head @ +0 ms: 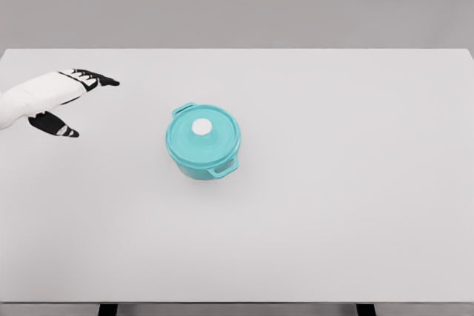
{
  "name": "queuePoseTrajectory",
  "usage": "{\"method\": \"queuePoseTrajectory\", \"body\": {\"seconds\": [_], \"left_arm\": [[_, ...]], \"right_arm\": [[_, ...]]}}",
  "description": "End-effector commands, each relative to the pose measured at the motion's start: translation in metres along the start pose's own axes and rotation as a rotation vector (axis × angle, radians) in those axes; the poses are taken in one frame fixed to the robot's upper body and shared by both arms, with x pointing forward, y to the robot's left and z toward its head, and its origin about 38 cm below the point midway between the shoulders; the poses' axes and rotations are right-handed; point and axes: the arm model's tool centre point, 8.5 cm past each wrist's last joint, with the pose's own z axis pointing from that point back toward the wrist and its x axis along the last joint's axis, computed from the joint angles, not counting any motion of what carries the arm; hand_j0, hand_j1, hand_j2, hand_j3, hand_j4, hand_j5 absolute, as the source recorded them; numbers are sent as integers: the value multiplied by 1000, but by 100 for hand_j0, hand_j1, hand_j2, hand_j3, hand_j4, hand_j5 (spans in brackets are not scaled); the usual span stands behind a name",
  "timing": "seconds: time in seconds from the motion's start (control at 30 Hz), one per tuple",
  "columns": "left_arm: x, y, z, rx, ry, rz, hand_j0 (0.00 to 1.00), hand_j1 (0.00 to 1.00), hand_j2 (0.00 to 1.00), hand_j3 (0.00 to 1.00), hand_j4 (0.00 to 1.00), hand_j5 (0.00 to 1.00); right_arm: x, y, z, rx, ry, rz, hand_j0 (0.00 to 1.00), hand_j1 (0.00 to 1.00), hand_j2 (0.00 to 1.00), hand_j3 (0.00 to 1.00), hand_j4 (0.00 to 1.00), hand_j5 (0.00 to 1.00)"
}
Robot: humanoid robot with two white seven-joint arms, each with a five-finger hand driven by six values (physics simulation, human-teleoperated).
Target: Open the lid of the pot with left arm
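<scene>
A teal pot point(203, 142) with two side handles stands on the white table point(333, 205), a little left of the middle. Its teal lid point(205, 129) lies shut on top, with a white round knob point(201, 127) at its centre. My left hand point(74, 101) hovers at the far left of the table, well apart from the pot. Its fingers are spread, with the thumb held below them, and it holds nothing. The right arm does not show.
The table's far edge runs across the top of the picture and its front edge along the bottom. Dark table legs point(107, 308) show beneath the front edge.
</scene>
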Motion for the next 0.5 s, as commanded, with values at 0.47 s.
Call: {"method": "queuePoseTrajectory", "body": {"seconds": [0.47], "left_arm": [[7,21,5,-88,-154,-170,100,100,100,100,100,100]], "right_arm": [[-3,2,1,4,11,-4,100,100,100,100,100,100]]}}
